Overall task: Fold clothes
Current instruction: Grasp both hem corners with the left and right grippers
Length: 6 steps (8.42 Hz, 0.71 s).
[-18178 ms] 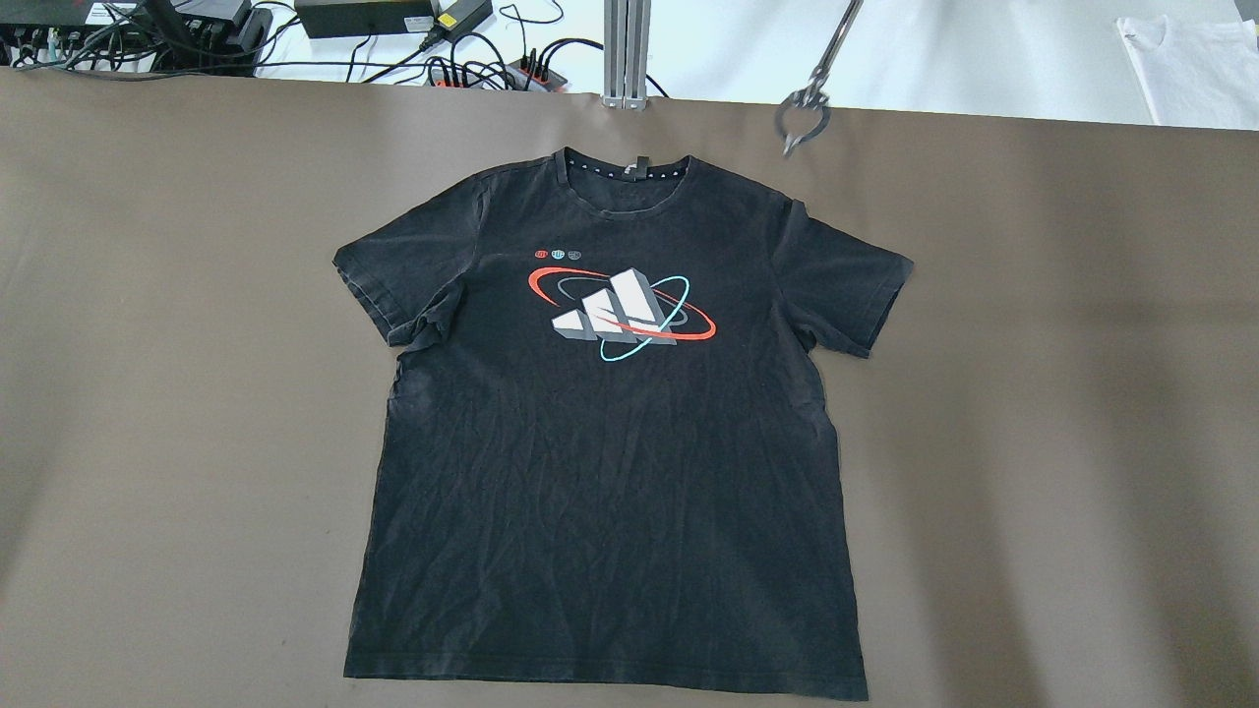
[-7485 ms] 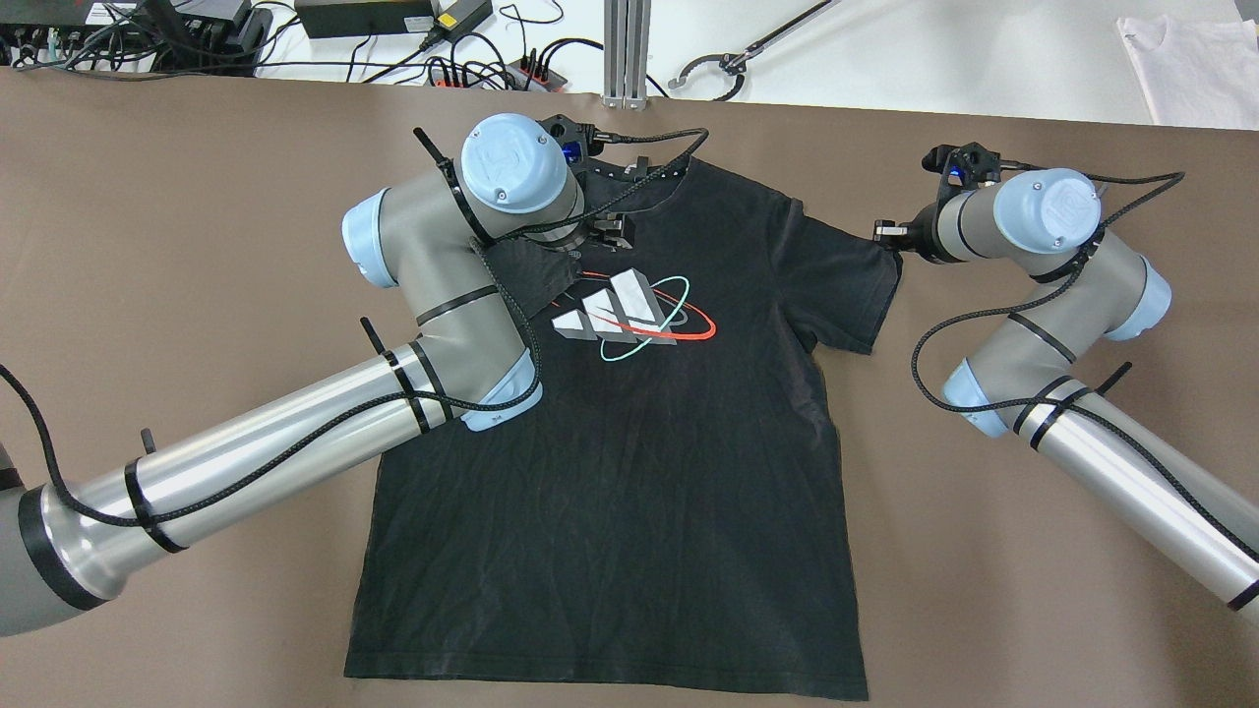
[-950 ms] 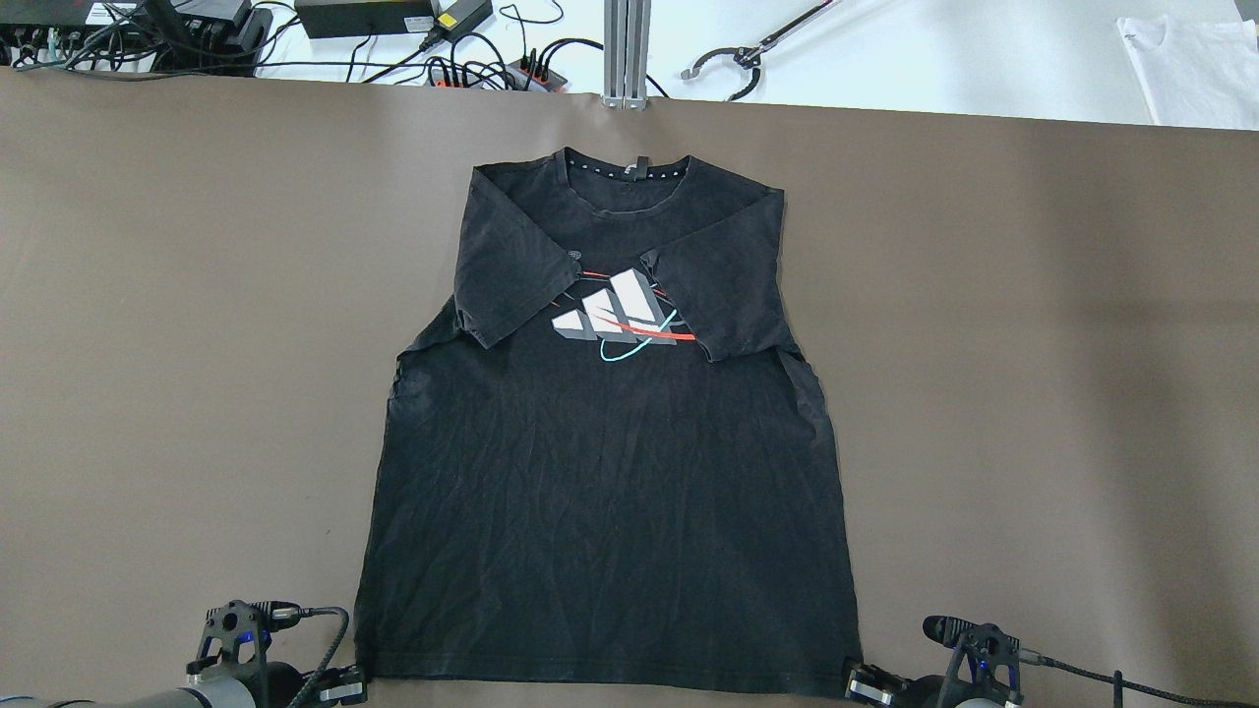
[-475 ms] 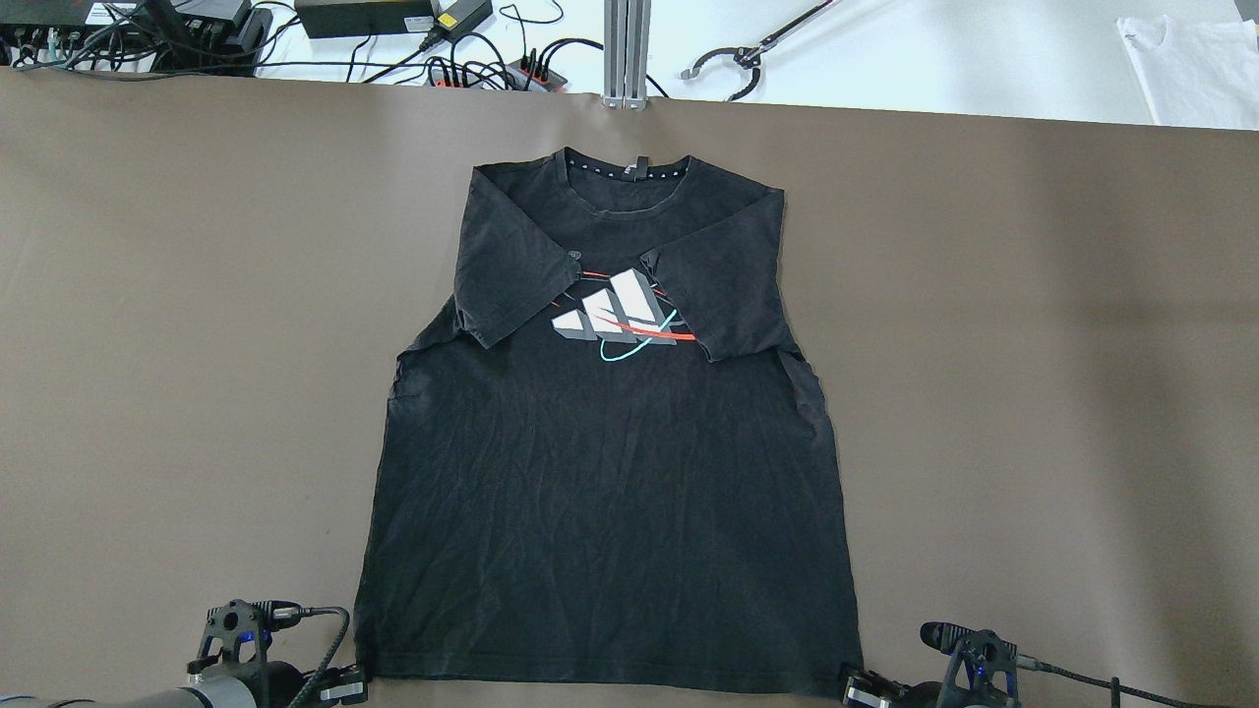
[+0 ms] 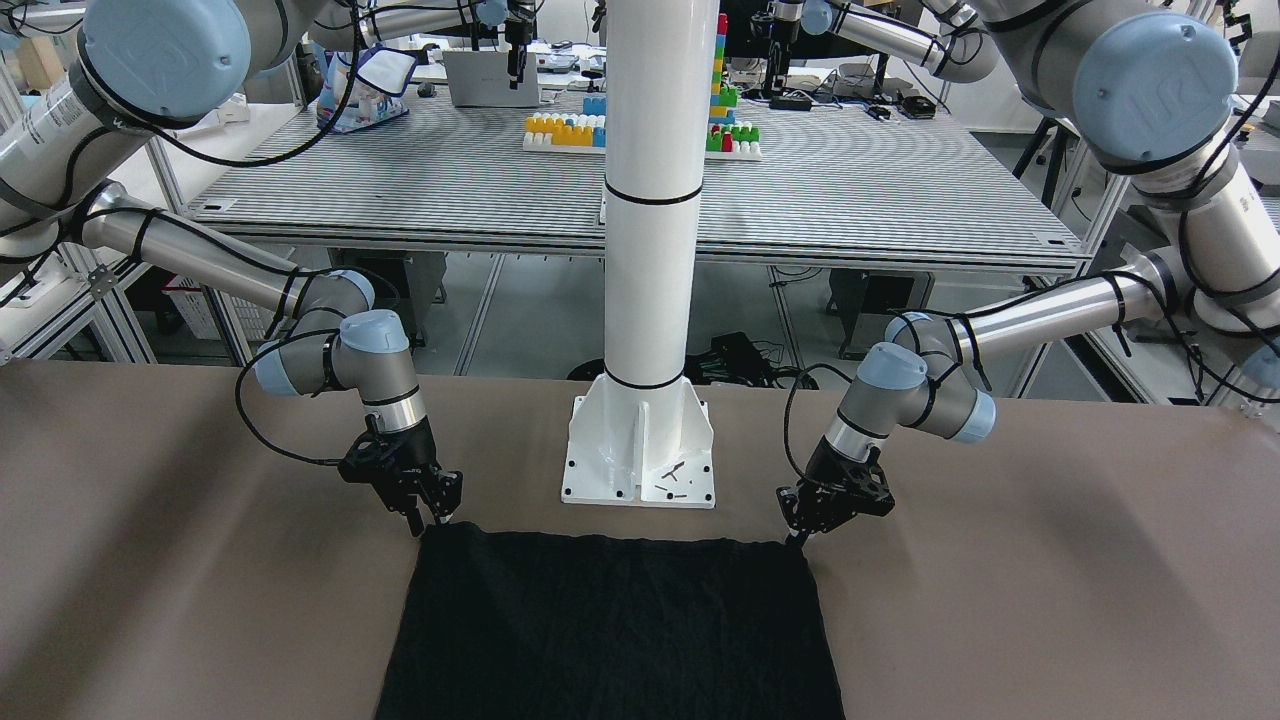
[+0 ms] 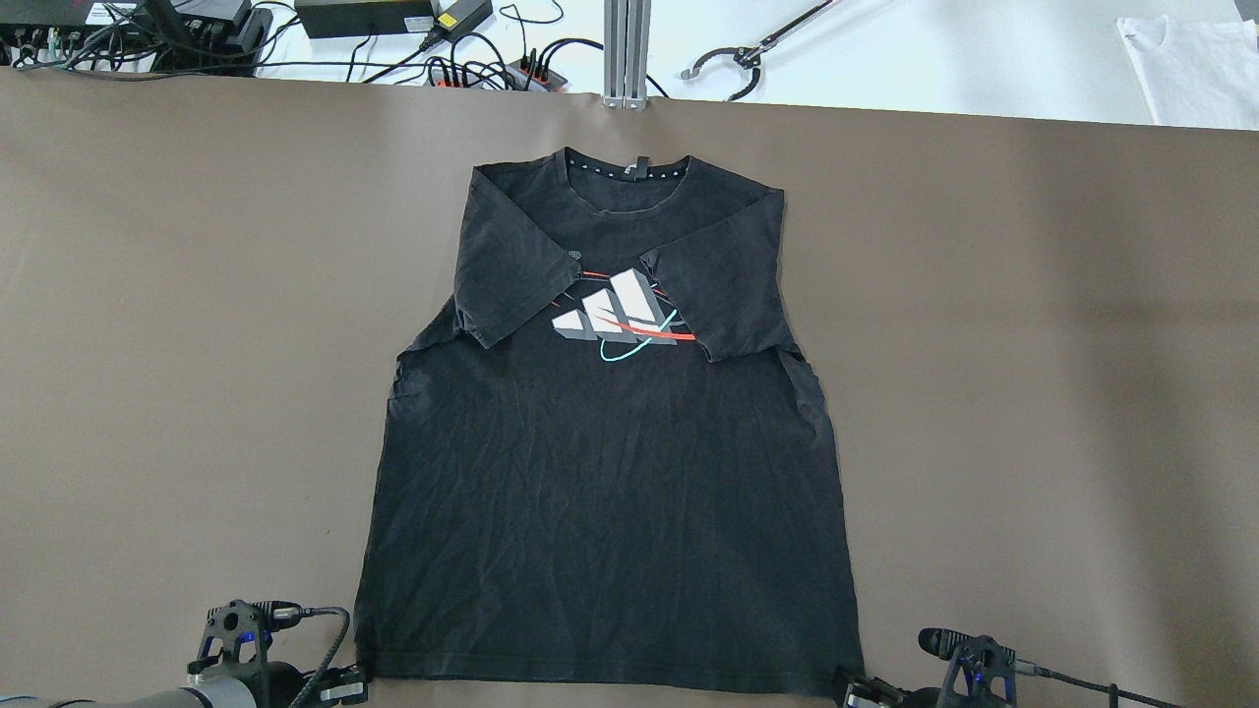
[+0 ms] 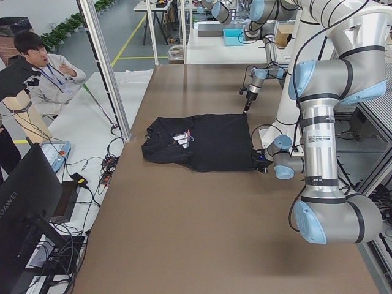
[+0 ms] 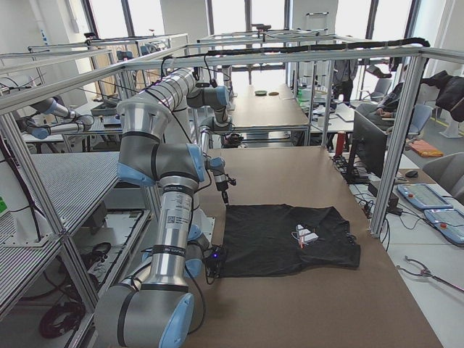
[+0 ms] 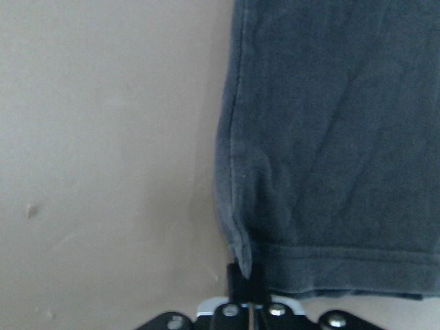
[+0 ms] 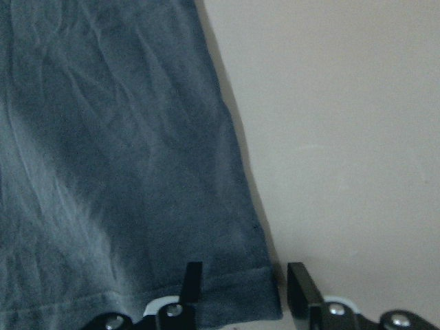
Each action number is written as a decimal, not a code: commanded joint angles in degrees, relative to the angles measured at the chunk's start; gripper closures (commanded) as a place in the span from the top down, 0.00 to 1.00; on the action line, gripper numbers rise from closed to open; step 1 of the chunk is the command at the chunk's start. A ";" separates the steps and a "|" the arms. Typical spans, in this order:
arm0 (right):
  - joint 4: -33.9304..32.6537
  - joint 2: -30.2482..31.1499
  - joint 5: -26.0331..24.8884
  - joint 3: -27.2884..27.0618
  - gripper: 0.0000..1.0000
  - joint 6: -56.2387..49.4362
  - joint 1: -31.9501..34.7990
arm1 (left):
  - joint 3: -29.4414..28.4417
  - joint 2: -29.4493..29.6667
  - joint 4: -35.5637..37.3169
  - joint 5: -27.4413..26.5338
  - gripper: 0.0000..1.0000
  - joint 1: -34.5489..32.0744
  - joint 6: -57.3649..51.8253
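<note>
The clothes, a black T-shirt (image 6: pixel 610 492) with a white, red and teal print (image 6: pixel 620 320), lie flat on the brown table, collar at the far side. Both sleeves are folded in over the chest. My left gripper (image 9: pixel 246 271) sits at the near left hem corner (image 6: pixel 359 669), shut on the fabric, which puckers there. My right gripper (image 10: pixel 245 271) is open and straddles the near right hem corner, one finger (image 10: pixel 194 275) over the cloth and one off it. In the front-facing view the left gripper (image 5: pixel 800 535) and the right gripper (image 5: pixel 425 520) touch down at the shirt (image 5: pixel 610 630) corners.
The white pole's base (image 5: pixel 640 450) stands just behind the hem, between the arms. Past the table's far edge lie cables and power units (image 6: pixel 393 15), a metal grabber tool (image 6: pixel 728 69) and a white cloth (image 6: pixel 1190 69). A seated person (image 7: pixel 43 67) is beyond that edge.
Since the earliest frames both sleeves were folded inward and the arms came to the near hem. Over the last second the right gripper edged in toward its hem corner; the left stayed put.
</note>
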<state>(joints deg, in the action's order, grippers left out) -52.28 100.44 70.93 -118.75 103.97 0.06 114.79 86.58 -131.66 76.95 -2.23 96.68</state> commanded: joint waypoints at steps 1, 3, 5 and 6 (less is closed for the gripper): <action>-0.10 -0.06 -0.09 0.01 0.42 0.00 -0.06 | 0.00 -0.01 0.00 -0.04 0.00 0.04 0.00; -0.19 -0.41 -0.96 0.01 0.00 0.00 -0.14 | 0.00 -0.01 0.00 -0.04 0.00 0.04 0.00; -0.10 -0.42 -1.49 -0.08 0.00 0.00 -0.14 | 0.00 -0.01 0.00 -0.04 0.00 0.04 0.00; -0.10 -0.50 -1.67 -0.25 0.00 0.00 -0.14 | 0.17 -0.01 0.00 -0.04 0.00 -0.05 -0.17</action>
<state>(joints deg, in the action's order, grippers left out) -52.40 100.05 69.68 -118.81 103.97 -0.07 114.79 86.57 -131.66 76.90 -2.20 96.67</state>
